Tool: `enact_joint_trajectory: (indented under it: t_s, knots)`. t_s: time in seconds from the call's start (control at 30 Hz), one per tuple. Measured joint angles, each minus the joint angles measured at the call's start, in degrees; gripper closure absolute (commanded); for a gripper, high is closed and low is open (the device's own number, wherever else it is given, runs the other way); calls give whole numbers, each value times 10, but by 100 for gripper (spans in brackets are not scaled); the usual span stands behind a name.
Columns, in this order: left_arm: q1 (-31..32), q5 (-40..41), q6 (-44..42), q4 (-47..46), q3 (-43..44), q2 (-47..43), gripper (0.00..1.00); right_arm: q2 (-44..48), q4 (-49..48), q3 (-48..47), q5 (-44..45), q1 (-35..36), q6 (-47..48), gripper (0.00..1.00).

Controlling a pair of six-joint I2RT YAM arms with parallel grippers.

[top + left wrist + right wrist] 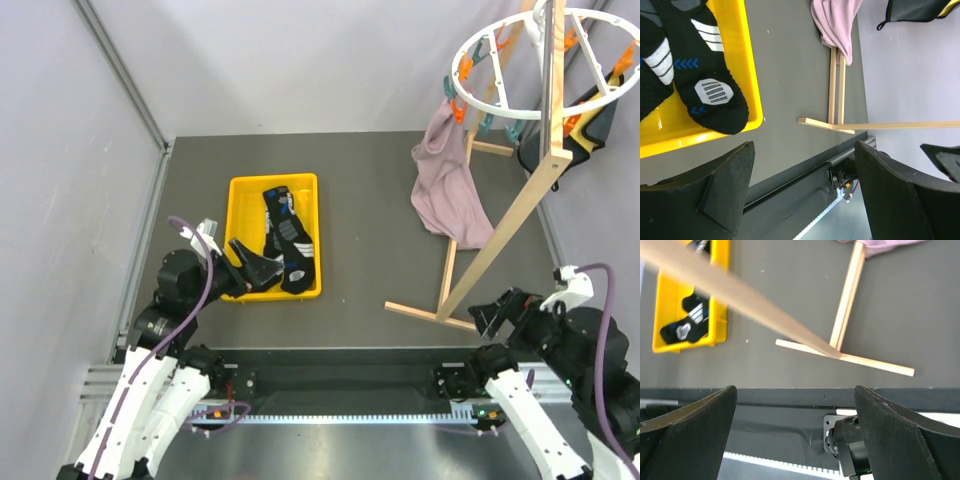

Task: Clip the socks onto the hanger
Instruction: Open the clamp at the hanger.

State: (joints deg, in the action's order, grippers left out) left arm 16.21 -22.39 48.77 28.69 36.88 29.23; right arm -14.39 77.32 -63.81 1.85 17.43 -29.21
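Note:
The black socks [285, 235] with grey and white patches lie in the yellow tray [240, 190] at centre left. They also show in the left wrist view [695, 65] and the right wrist view [687, 326]. The hanger [500, 100], a white ring with orange and teal clips, hangs high at the back right on its wooden frame [520, 200]. My left gripper [255, 268] is open and empty, over the tray's near left corner; in the left wrist view the left gripper [802, 200] has its jaws wide apart. My right gripper [497, 315] is open and empty, just right of the frame's foot [845, 356].
A pink-mauve garment [445, 185] hangs from the ring down to the table. A black and yellow bag [590, 120] hangs at the far right. The frame's base bars [430, 315] lie on the table near the front edge. Grey walls enclose the table.

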Motion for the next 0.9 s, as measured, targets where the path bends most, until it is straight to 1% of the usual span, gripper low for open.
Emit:
enact_joint_trajectory:
  t_s: [0.07, 0.17, 0.3, 0.43, 0.5, 0.6, 0.73, 0.9]
  knots:
    - [0, -8, 0, -7, 0, 10, 16, -21, 3, -3, 45, 24, -29, 0]
    - [0, -20, 0, -21, 0, 25, 17, -76, 7, -35, 143, 78, -76, 0]
    - [0, -37, -3, -35, 0, 38, 18, -152, 6, -116, 273, 156, -131, 0]
    - [1, -50, -9, -40, 0, 48, 18, -207, 2, -196, 379, 237, -168, 0]
    - [1, -56, -10, -42, -1, 48, 18, -228, 2, -227, 425, 266, -183, 0]
    - [1, -63, -10, -43, -1, 43, 18, -249, 2, -257, 476, 285, -195, 0]
    - [2, -68, -11, -45, -3, 28, 18, -250, -1, -248, 529, 287, -201, 0]
    - [2, -72, -22, -47, -3, 24, 18, -242, 1, -152, 595, 289, -226, 2]
